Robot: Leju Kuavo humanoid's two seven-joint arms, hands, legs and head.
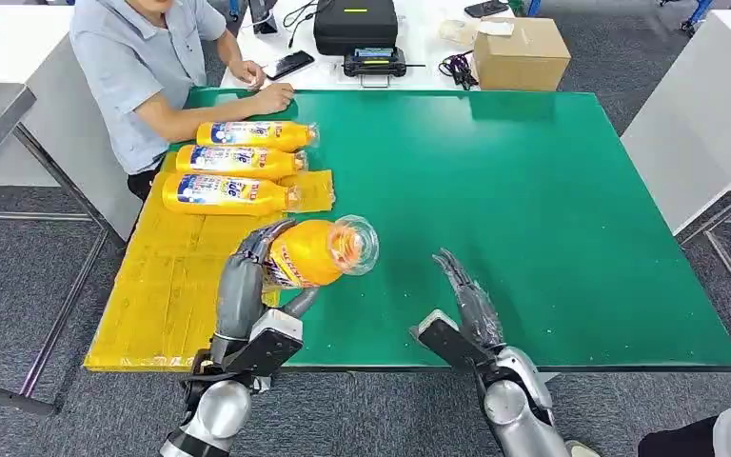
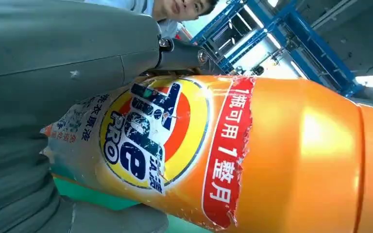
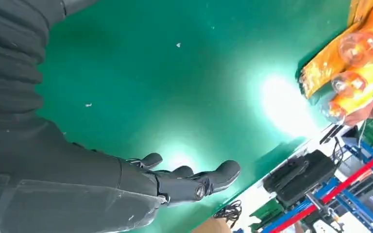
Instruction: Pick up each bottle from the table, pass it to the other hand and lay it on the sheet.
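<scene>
We have the orange bottle (image 1: 319, 252) in the air above the near part of the green surface (image 1: 533, 209), just past the right edge of the yellow sheet (image 1: 167, 286), its clear cap end pointing toward the middle of the surface. We judge it a stiff plastic detergent bottle with a glossy skin and a shrink label that is torn and wrinkled along its edge in the left wrist view, so it is likely slippery where the bare orange shows and gives better purchase over the label. If it is full it will be fairly heavy and will want to tip toward whichever end overhangs. We would take it around the wide labelled body, near the middle, not by the narrow cap end.

Our left hand (image 1: 257, 262) is clamped on that body, dark fingers wrapped over the far side and the thumb (image 1: 300, 303) under the near side, the label pressed against the palm.

Our right hand (image 1: 466, 295) holds nothing: fingers apart and stretched forward over the surface, near the front edge, well apart from the bottle.

Three more bottles (image 1: 238, 162) lie side by side on the sheet toward its far end, caps pointing right, close to a seated person's forearm (image 1: 209, 107) at the far left corner.
</scene>
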